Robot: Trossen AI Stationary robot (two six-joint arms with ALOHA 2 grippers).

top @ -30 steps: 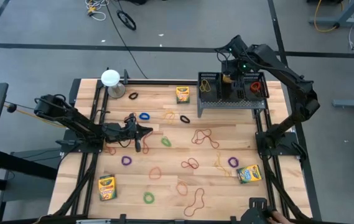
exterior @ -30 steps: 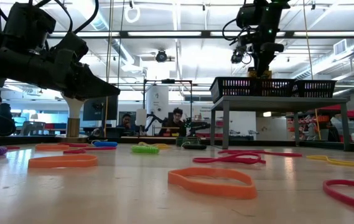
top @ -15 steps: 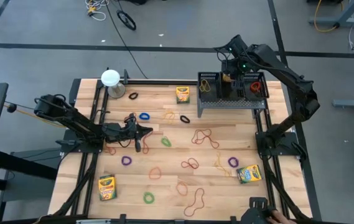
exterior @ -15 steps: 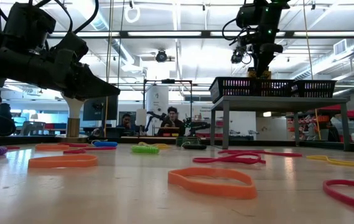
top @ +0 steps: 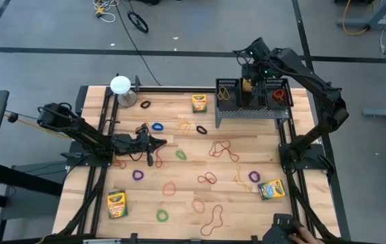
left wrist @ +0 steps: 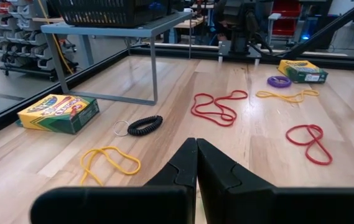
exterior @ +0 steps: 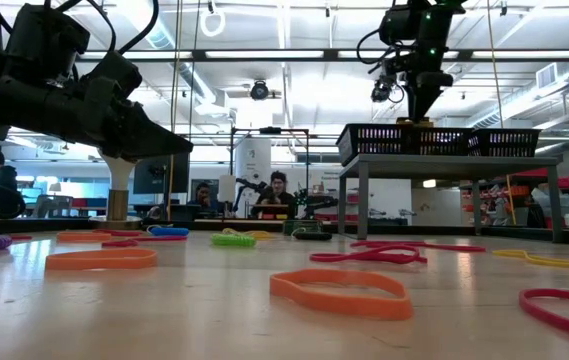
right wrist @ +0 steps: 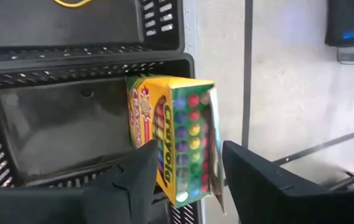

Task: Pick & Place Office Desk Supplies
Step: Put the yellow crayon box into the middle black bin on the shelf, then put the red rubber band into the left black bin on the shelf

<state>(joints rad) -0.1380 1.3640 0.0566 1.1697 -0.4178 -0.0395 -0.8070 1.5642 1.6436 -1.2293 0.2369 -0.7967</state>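
My right gripper [right wrist: 189, 174] is open above the black wire-mesh rack [top: 254, 102] at the table's far right. A yellow-and-green crayon box [right wrist: 177, 130] stands tilted in the rack's middle compartment, between the fingers, with a narrow gap beside one finger. My left gripper [left wrist: 196, 152] is shut and hovers over the table's left middle [top: 157, 142], touching nothing. Three more crayon boxes lie on the table [top: 199, 103] [top: 116, 203] [top: 271, 189]. Several coloured rubber bands are scattered flat on the wood.
The rack stands raised on legs [exterior: 364, 200]. Its outer compartments hold a yellow band [top: 223, 93] and a red band [top: 278, 95]. A white round-topped object [top: 121, 85] stands at the far left corner. People sit in the room beyond the table.
My right gripper has kept its height above the rack in the last half second. The crayon box shows more plainly in the middle compartment. The left arm has kept still.
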